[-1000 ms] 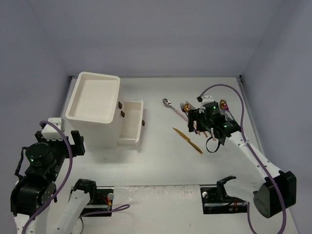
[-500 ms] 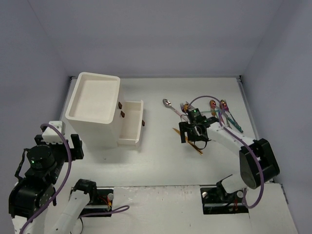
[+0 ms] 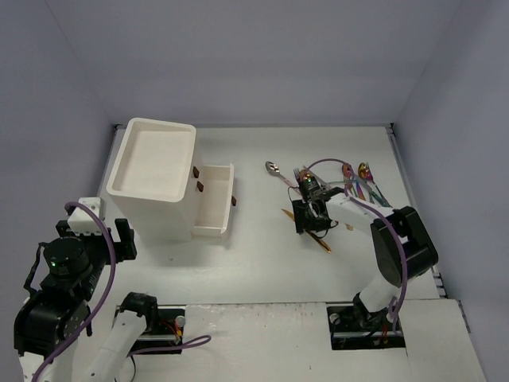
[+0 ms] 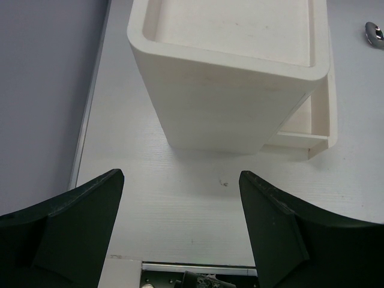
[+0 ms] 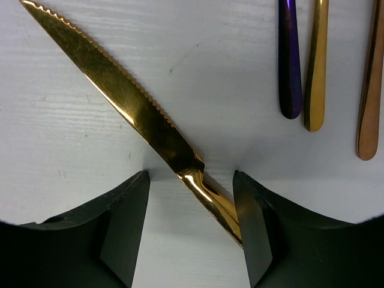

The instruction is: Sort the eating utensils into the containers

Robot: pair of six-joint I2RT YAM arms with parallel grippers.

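the right gripper [image 5: 191,175] is down at the table [image 3: 254,267], and its two dark fingers stand on both sides of a gold knife [image 5: 135,111] with a toothed blade. the knife lies flat and diagonal, and its handle part passes between the fingers. the jaws are apart – the right finger seems to touch the handle, while beside the left finger a strip of table is visible, so the knife is not clamped. just beyond, three handle ends lie side by side: a purple handle [image 5: 290,66], a gold handle [image 5: 315,72] and a copper handle [image 5: 371,84].

in the top view a silver spoon [image 3: 273,167] lies further back from the knife, near the gripper.

the left gripper [image 4: 180,180] hangs wide with nothing between its fingers, on the near side of the white drawer unit [image 4: 234,114]. one drawer [image 3: 211,231] is pulled out on the unit's right side – the knife is well apart from it.
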